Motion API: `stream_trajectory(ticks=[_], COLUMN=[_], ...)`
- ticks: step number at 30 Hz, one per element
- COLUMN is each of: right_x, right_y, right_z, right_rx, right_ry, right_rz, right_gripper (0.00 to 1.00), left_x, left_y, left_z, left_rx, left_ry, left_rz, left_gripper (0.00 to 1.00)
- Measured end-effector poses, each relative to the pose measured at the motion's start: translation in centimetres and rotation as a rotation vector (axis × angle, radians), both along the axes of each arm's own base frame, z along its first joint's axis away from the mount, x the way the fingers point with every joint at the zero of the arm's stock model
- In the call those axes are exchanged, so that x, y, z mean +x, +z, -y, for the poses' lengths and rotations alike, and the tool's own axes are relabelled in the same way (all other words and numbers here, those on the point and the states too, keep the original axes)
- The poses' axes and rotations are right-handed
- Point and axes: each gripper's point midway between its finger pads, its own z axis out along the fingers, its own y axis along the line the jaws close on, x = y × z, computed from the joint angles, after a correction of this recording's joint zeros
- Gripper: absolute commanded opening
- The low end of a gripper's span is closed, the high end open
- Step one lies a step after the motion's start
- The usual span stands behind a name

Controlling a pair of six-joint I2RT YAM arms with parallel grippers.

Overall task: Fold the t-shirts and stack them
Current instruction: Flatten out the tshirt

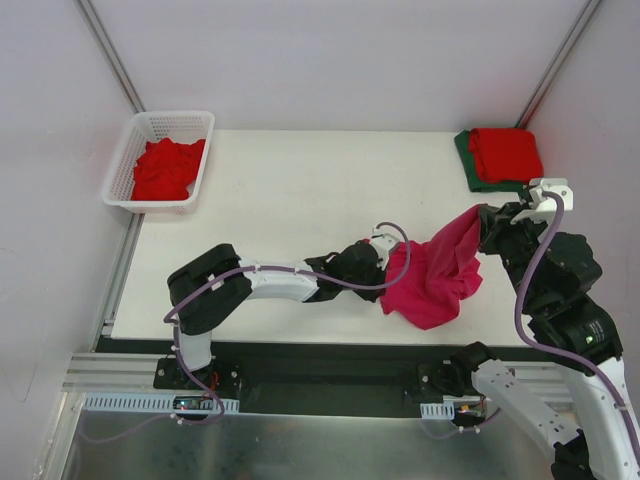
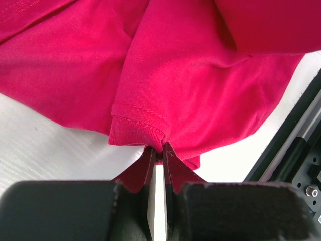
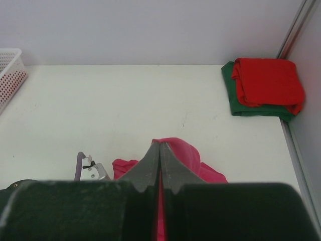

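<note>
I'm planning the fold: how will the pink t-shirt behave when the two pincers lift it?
Probably very floppy: the pink t-shirt sags in loose folds between the left pincer and right pincer. Likely light, since one thin pinch holds its corner raised. It may not slip readily; the sleeve hem bunches at the shut left jaws.

Shows only the edges of the dark green t-shirt (image 3: 229, 94) beneath the folded red t-shirt (image 3: 268, 80). Crops the basket (image 3: 10, 73) at the right wrist view's left edge. Cannot count its red heap (image 1: 165, 168).

Black-and-white jointed arms (image 1: 270, 283) carry looping lilac cables (image 1: 519, 300) and dark, wedge-shaped fingers (image 3: 173, 175).
</note>
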Motion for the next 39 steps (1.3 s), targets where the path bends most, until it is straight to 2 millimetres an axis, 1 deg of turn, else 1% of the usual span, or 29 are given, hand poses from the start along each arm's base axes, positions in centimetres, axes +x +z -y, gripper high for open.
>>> stream_trajectory(ticks=[7,10,13,20,25,28,30,33,36,39], right_x=[0.0,0.0,0.0,0.1,0.0,-0.1,-0.2,-0.3,-0.3,-0.5], right_y=[-0.4,-0.7,-0.9,-1.4,-1.6,-1.9,-2.3,-3.1,-4.2,-5.2], right_z=[0.0,0.0,0.0,-0.1,-0.3,-0.8,-1.3,-2.4,-3.7,-4.6], right_rx=[-0.006,-0.006,-0.004,-0.005,0.0,0.0,-0.005,-0.017,-0.033,-0.043], right_ry=[-0.002,-0.004,-0.004,-0.001,0.011,0.037,0.065,0.128,0.195,0.244], right_rz=[-0.011,-0.015,-0.02,-0.034,-0.041,-0.053,-0.069,-0.104,-0.153,-0.199], right_gripper=[0.02,0.02,0.01,0.01,0.01,0.01,0.01,0.01,0.01,0.01], left_x=[0.2,0.2,0.4,1.1,1.7,2.1,2.6,3.6,4.3,5.5], left_y=[-0.4,-0.2,0.7,3.9,4.8,5.7,6.7,7.9,8.4,8.6], left_z=[-0.5,-0.9,-1.4,-2.3,-3.5,-4.2,-4.4,-4.6,-5.1,-6.3], left_rx=[0.025,0.042,0.052,0.041,0.08,0.11,0.119,0.123,0.132,0.147], left_ry=[0.014,0.011,0.015,0.032,0.046,0.049,0.053,0.062,0.069,0.096], left_rz=[0.008,0.015,0.045,0.12,0.169,0.21,0.245,0.288,0.306,0.306], left_gripper=[0.0,0.0,0.0,0.0,0.0,0.0,0.0,0.0,0.0,0.0])
